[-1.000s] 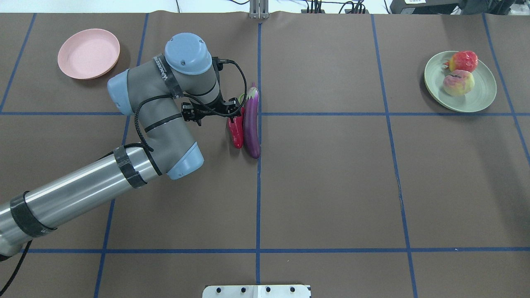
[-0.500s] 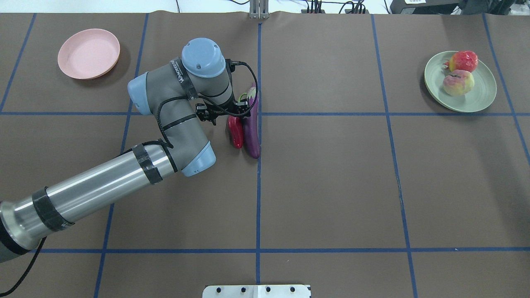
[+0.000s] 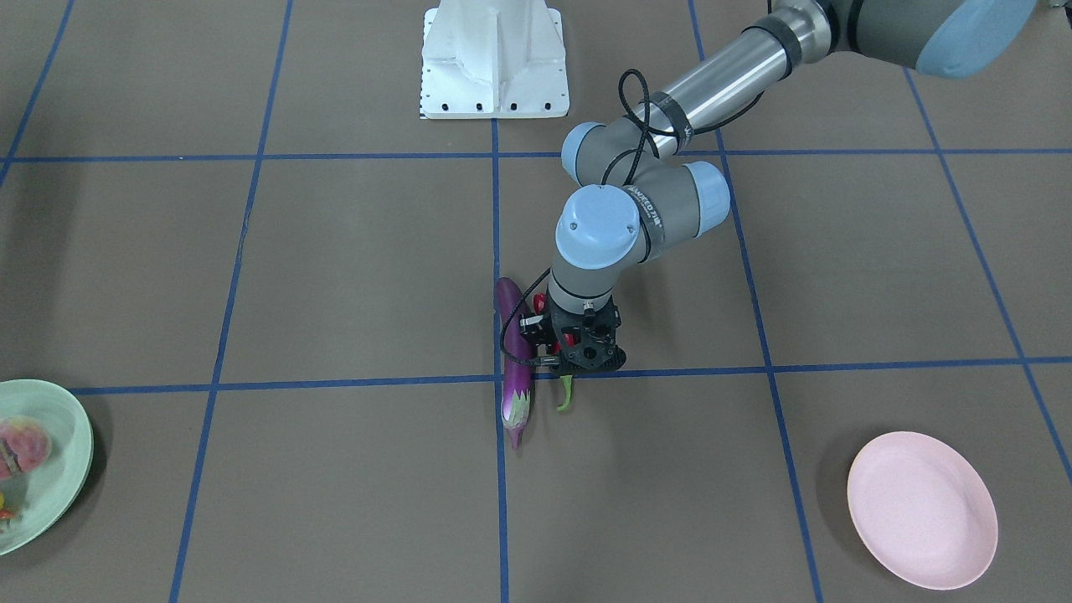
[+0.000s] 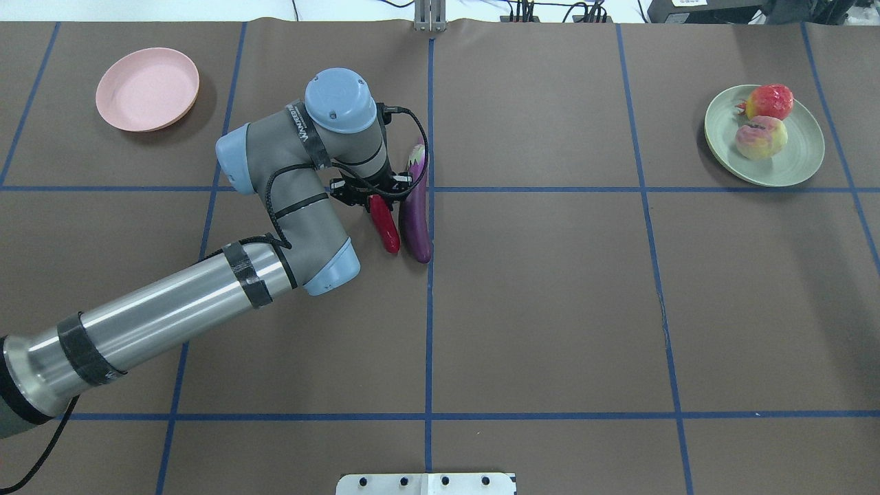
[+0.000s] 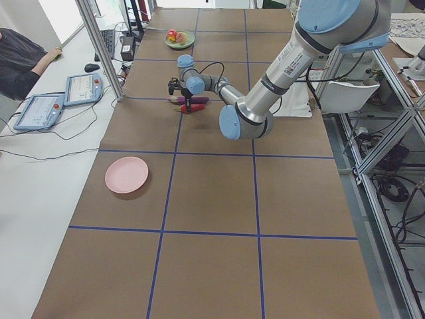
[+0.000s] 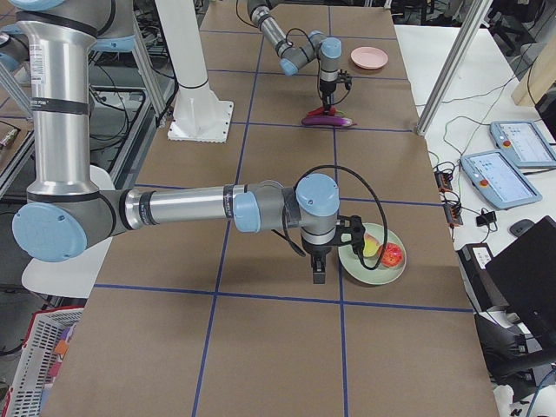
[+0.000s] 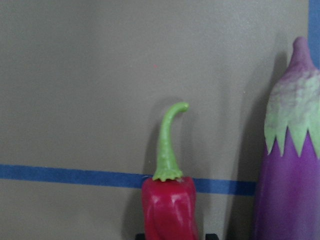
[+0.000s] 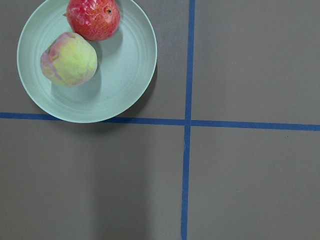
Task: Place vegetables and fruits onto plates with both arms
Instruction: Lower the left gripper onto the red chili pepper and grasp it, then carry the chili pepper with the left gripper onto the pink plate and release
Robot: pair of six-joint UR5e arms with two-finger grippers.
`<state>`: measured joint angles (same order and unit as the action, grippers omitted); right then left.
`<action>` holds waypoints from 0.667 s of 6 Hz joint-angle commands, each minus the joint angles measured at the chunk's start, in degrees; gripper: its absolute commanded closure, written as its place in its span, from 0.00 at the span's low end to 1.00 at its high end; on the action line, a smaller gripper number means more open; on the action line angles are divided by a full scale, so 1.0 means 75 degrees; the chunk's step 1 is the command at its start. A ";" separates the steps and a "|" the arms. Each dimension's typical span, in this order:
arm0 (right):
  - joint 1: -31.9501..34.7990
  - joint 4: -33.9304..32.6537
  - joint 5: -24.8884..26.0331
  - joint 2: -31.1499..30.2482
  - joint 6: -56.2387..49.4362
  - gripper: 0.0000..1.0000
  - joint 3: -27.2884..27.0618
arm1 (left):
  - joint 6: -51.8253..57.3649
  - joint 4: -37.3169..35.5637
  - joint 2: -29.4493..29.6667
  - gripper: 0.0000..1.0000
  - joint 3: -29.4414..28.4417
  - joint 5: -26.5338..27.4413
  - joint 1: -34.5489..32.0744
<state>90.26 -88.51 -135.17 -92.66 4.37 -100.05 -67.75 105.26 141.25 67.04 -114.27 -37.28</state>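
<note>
Step in hand, as I judge it: grasping the pepper [image 4: 386,227] for the pink plate [image 4: 146,89], which stands bare well away toward the far left corner of the table [image 4: 550,309]. My left gripper [image 4: 368,196] is over the pepper's stem end with its fingers closing on the red body, or so I read it. The wrist hides the contact from above, and my wrist camera shows the pepper centred at its bottom edge and the eggplant on the right. The pepper is just beside the eggplant [image 4: 416,220]. To do this well I would raise it straight up so the tip clears the eggplant without nudging it. I would travel slowly, since the skin looks slick, and let go low over the plate's middle. Pepper: short, glossy red, tapering, with a thin curved green stem. Eggplant: long, shiny purple, round-ended, with a pale pointed cap; likely to roll. Pink plate: round, matte, shallow-rimmed. Green plate [image 4: 790,165]: same form, far right, holding the bumpy red fruit [image 4: 770,101] and the pale fruit [image 4: 761,136]. My right gripper [image 6: 319,274] hangs beside it, and I cannot tell how its fingers stand.
</note>
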 commanded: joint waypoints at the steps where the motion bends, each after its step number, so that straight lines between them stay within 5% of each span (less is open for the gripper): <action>1: 0.0000 0.0000 0.0000 0.0015 0.0015 0.00 0.0003 | 0.0045 -0.0054 0.0139 1.00 0.0037 -0.0011 -0.0009; 2: -0.0012 0.0000 0.0000 0.0015 0.0015 0.00 0.0003 | 0.0220 0.0003 0.0105 1.00 0.0049 -0.0069 -0.0485; 4: -0.0023 0.0012 -0.0012 0.0015 0.0027 0.00 0.0003 | 0.2763 -0.0102 -0.0023 1.00 -0.0287 -0.0697 -0.1958</action>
<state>90.15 -88.48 -135.24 -92.56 4.55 -100.02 -55.96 104.66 141.74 66.61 -116.62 -46.44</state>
